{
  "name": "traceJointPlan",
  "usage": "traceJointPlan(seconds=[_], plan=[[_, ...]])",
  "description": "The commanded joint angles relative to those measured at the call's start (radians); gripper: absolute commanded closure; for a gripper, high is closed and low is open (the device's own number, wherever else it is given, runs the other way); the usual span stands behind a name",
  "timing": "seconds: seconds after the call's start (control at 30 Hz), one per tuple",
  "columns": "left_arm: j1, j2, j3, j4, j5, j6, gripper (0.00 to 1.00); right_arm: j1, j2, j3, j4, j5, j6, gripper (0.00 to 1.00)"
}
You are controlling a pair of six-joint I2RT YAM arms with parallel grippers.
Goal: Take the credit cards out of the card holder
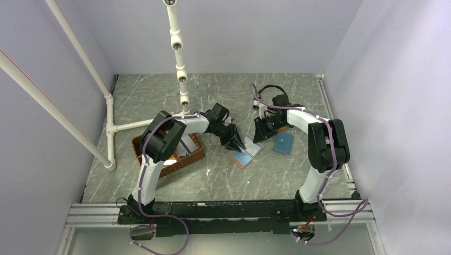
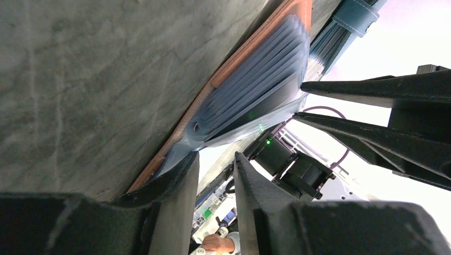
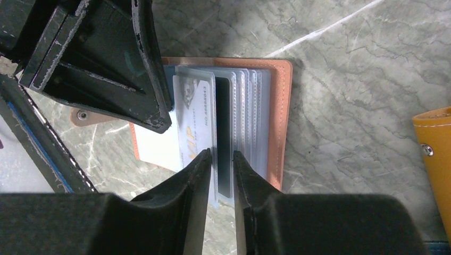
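— How's my left arm (image 1: 159, 139) sitting?
— Elbow folded, forearm toward 3 o'clock. The left gripper (image 1: 234, 142) points to 5 o'clock, jaws slightly apart with nothing between them.
— And my right arm (image 1: 325, 142)?
— Forearm toward 10 o'clock, right gripper (image 1: 261, 133) aimed at 7 o'clock. Its gap is narrow; I can't tell if it grips.

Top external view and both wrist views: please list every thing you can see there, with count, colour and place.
card holder: one, salmon-pink, open at table centre, clear sleeves fanned
credit cards: one silver, in a sleeve; a dark one beside it; total unclear
teal-blue wallet: one, right of the card holder
orange wallet: one, near the right arm, only its edge in view
basket: one, brown wicker, table left; contents unclear
pipe frame: one, white, rear left
table: one, grey marbled
left gripper: black, open, at the card holder's edge
right gripper: black, astride a sleeve; grip unclear
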Motion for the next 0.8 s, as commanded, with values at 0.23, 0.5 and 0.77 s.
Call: traceJointPlan(seconds=[0.23,0.5,0.77], plan=[[0.008,0.040,0.037,0.017,-0.019,0.023,0.63,0.005,-0.028,-0.049,0.002,-0.134,-0.008,0.77],[0.017,0.038,0.040,0.022,-0.029,0.030,0.62,0.018,-0.015,-0.050,-0.005,-0.157,0.005,0.69],[0.021,0.014,0.025,0.037,-0.049,0.037,0.62,0.020,-0.029,-0.068,0.005,-0.192,0.026,0.73]])
